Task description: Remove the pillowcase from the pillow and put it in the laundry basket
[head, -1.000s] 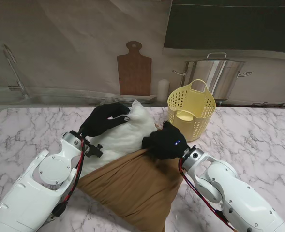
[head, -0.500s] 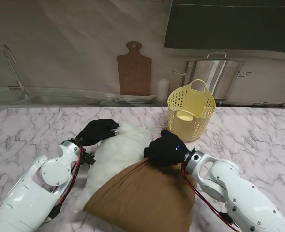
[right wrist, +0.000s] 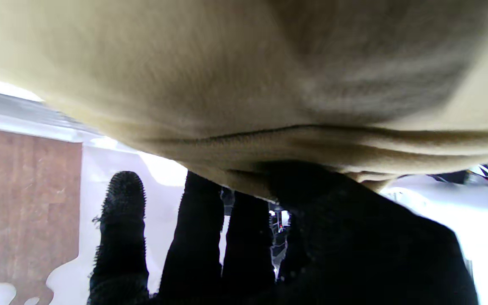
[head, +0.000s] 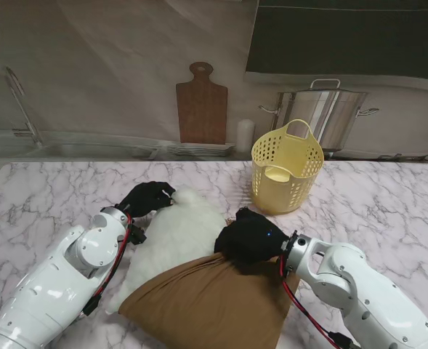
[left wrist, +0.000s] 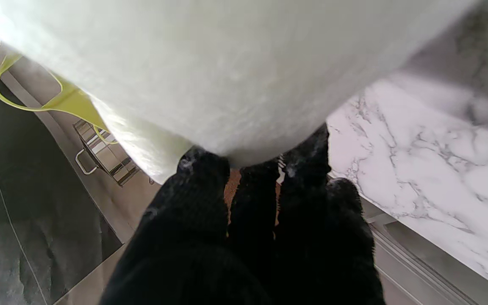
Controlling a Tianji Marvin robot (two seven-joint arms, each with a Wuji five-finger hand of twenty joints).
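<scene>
We take the laundry basket (head: 287,174) as our landmark: the pillow (head: 177,233) lies on the marble table (head: 46,196) to the basket's left and nearer to us, its white bare end pointing away from us, and the brown pillowcase (head: 206,298) covers only the near half of it, so we judge the stripping to be about halfway. Our left hand (head: 145,199) sits on the pillow's far white corner, well to the left of the basket; in the left wrist view its fingers (left wrist: 201,178) are bunched together and pressed up against the white filling, and we read that as a pinch on the corner, though the contact itself is hidden under the bulge. Our right hand (head: 248,236) is nearer to us than the basket and almost straight in front of it, closed on the pillowcase at its open hem; the right wrist view shows the folded hem caught at the thumb side while the other fingers (right wrist: 121,203) stick out fairly straight, so the grip looks partial. Both things should be light and very soft. The pillow will squash and slide out of a pinch, so a deep handful of the corner is safer. The pillowcase is limp cloth that will drag on the filling and bunch; the hem, with its doubled edge, is the best place to hold and pull.
</scene>
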